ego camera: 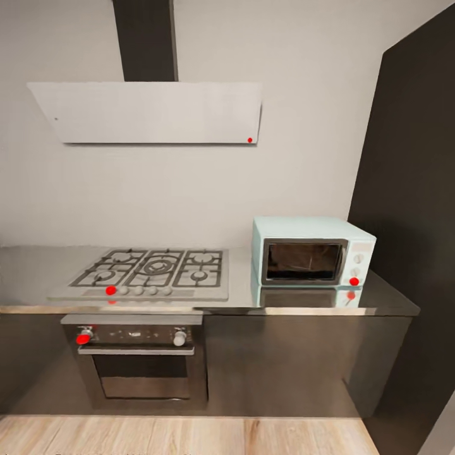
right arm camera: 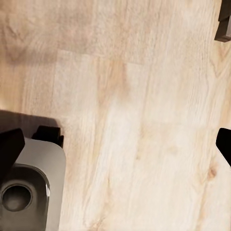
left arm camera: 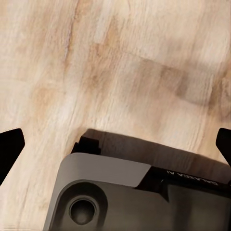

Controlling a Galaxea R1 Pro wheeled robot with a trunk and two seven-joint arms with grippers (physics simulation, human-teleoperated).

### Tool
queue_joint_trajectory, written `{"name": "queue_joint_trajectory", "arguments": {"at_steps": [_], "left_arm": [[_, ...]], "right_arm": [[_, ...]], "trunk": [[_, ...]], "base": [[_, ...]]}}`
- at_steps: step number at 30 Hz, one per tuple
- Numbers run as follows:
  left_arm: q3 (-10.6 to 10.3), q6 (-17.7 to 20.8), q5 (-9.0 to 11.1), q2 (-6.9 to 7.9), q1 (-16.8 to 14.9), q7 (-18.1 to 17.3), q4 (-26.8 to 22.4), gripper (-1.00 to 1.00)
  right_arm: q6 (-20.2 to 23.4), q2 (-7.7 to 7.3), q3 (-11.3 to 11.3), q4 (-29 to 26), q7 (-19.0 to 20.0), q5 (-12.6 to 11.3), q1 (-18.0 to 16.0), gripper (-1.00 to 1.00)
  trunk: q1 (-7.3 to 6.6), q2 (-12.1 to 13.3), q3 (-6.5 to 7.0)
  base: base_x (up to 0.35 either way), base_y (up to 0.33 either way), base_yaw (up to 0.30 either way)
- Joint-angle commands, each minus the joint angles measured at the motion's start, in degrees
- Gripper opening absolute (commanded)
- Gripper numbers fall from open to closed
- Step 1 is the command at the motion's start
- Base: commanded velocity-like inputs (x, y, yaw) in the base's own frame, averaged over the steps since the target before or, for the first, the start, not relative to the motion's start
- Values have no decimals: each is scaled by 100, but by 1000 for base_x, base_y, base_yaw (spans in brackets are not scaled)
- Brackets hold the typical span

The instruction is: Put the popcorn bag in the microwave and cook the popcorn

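Observation:
The pale mint-blue microwave (ego camera: 313,254) stands at the right end of the glossy grey countertop (ego camera: 35,272), its dark glass door shut and a red light at its lower right corner. The popcorn bag is out of view. In the left wrist view my left gripper (left arm camera: 115,144) hangs open over the wooden floor, its dark fingertips (left arm camera: 9,147) far apart. In the right wrist view my right gripper (right arm camera: 115,147) is also open above the floor, with nothing between its fingertips (right arm camera: 9,149).
A gas hob (ego camera: 151,272) with grates sits left of the microwave, above a dark built-in oven (ego camera: 139,360). A white hood (ego camera: 148,112) hangs on the wall. A tall dark cabinet (ego camera: 411,208) closes the right side. My grey base (left arm camera: 125,197) shows under the grippers.

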Motion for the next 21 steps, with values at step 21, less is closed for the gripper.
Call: {"name": "queue_joint_trajectory", "arguments": {"at_steps": [21], "left_arm": [[-36, 21, 72, -7, -4, 28, 6, 100]], "right_arm": [[-38, 3, -73, 17, -91, 24, -6, 100]], "trunk": [[0, -4, -8]], "base": [[0, -213, 6]]}}
